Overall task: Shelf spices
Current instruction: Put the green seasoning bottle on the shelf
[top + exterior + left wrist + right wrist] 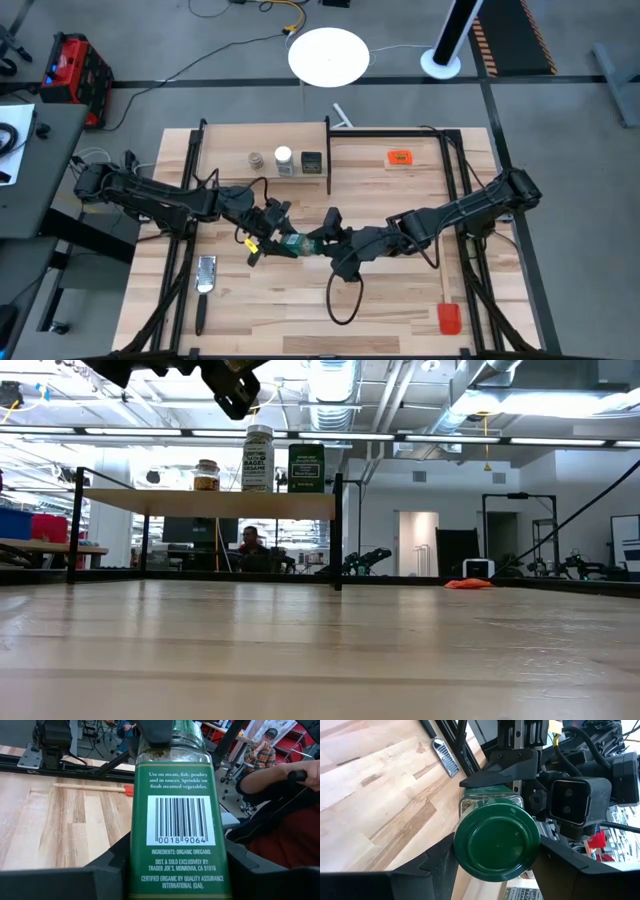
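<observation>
Green-lidded jar (296, 244) between left claw (268, 236) and right claw (325, 240), midair.

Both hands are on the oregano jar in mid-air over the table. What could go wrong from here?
1. The green-lidded oregano jar is pinched between the left hand and the right hand; a mistimed release could drop it onto the table.
2. On the shelf, the brownish jar, the white-lidded jar and the black tin stand close together; placing beside them may topple one.
</observation>
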`<state>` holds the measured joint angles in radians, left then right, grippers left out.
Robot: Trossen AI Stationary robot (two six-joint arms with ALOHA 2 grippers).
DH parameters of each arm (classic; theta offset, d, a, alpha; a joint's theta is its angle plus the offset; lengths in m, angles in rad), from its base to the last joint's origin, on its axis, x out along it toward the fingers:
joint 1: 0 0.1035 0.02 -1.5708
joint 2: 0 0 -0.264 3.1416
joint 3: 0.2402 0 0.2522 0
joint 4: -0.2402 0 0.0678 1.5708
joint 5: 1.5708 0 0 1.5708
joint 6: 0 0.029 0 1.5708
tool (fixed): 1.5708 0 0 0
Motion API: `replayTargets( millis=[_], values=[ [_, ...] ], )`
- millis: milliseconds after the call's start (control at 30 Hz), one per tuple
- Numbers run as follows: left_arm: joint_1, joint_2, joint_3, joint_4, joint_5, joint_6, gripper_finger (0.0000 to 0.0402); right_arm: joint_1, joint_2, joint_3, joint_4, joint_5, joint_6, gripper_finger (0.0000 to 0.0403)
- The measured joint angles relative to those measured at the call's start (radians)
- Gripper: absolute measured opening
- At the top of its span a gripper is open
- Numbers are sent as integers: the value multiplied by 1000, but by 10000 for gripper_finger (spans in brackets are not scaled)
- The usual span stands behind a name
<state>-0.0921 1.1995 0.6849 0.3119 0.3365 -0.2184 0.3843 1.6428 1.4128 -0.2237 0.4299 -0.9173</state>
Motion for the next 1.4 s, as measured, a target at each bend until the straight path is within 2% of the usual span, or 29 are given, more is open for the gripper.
replayTargets(
  millis=[500, 1267, 1400],
  values=[
    [-1, 2, -2, 26, 2, -1, 177, -2, -3, 1, 5, -105, 18, 226],
    [-19, 1, -2, 42, -1, 8, 184, -30, -3, 1, 38, -133, 82, 205],
    [-19, 1, -2, 45, 40, 9, 184, -30, -2, 1, 48, -133, 110, 205]
  ],
)
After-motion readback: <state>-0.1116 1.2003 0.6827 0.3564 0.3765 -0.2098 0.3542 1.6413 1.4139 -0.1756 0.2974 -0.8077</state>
